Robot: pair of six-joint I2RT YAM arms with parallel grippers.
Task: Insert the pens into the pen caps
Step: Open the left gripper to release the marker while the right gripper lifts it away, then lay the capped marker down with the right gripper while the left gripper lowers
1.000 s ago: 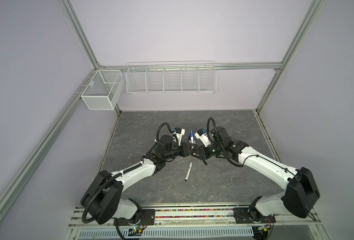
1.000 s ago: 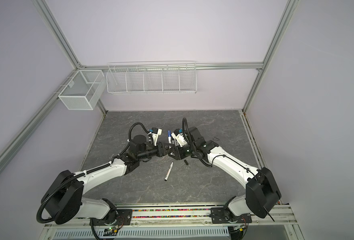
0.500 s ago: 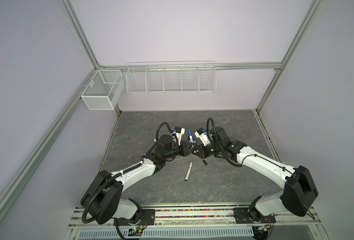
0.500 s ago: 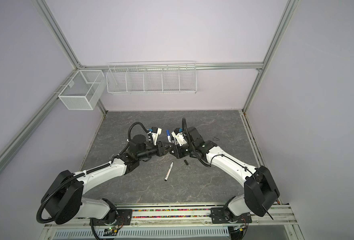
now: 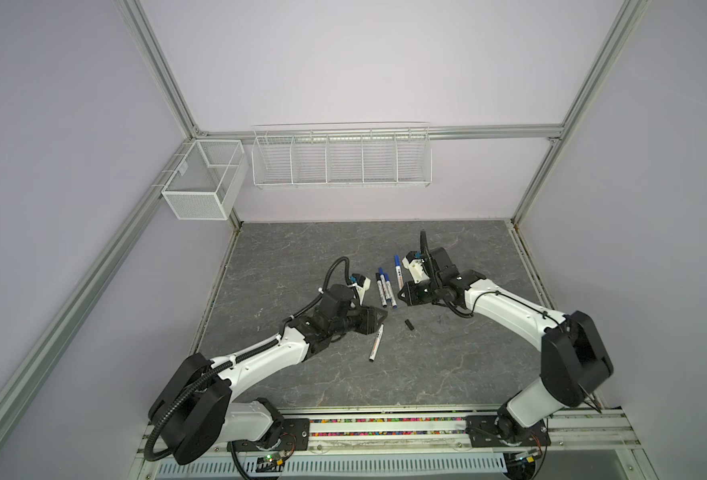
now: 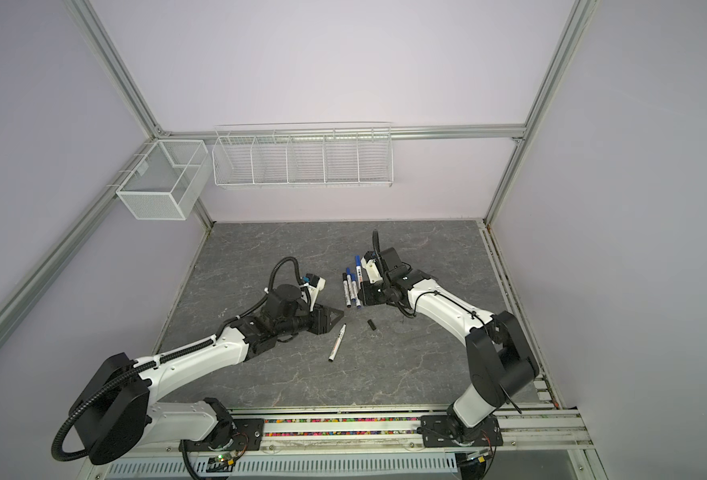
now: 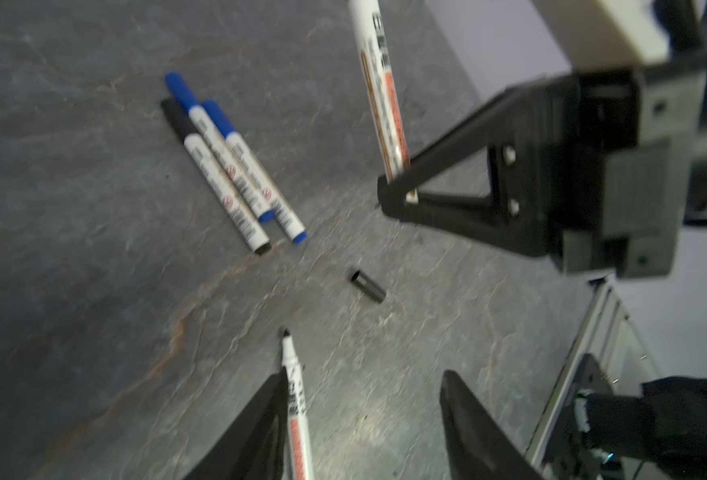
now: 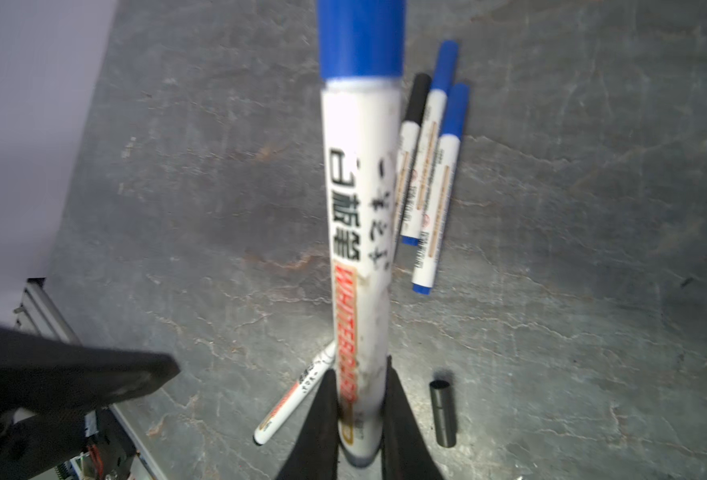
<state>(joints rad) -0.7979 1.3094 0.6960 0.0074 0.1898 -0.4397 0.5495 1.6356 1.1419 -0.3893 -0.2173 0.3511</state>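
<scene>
Grips a blue-capped pen [image 8: 360,216] in the right gripper [image 8: 358,374], pinching both black fingers [image 8: 318,424] tight on the lower barrel close to the end plug, with the cap end pointing away from the wrist and the barrel above the grey marbled mat [image 5: 301,270]. Carries nothing in the left gripper [image 7: 364,376]: spreads its fingers [image 7: 260,428] wide, released, low over the mat. Shows an uncapped pen [image 5: 376,343] with a black tip lying flat on the mat in both top views, just in front of the left gripper; sets it right against one finger in the left wrist view, touching or only beside, cannot tell which. Finds a black cap [image 5: 409,324] lying loose on its side on the mat, near both gripper tips and apart from the uncapped pen's tip. Has three capped pens [image 5: 385,289], one black-capped and two blue-capped, lying side by side and touching on the mat, just beside the right gripper and the held pen. Hangs a white wire rack [image 5: 341,160] and a white mesh basket [image 5: 202,183] high on the walls, well apart from the pens
</scene>
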